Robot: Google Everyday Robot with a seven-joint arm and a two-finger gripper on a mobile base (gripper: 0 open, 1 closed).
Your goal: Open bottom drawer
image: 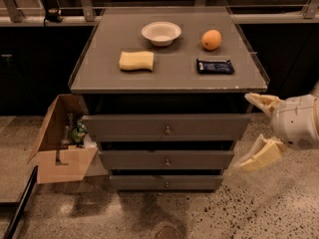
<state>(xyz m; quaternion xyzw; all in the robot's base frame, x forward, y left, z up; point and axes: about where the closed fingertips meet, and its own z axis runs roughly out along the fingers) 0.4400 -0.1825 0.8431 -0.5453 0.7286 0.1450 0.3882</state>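
The bottom drawer point(166, 183) is the slimmest grey front, lowest of three in the cabinet, with a small round metal knob point(167, 184) at its centre. It sits closed, flush under the middle drawer point(167, 160) and the tall top drawer point(167, 128). My gripper point(252, 131) is at the right of the cabinet, level with the top and middle drawers. Its two cream fingers point(261, 155) are spread wide apart and hold nothing. It is right of and above the bottom knob, touching no drawer.
On the cabinet top point(99, 78) lie a white bowl point(161, 33), a yellow sponge point(136, 60), an orange point(211, 39) and a dark snack packet point(215, 66). An open cardboard box point(61, 143) with rubbish stands on the speckled floor at the cabinet's left.
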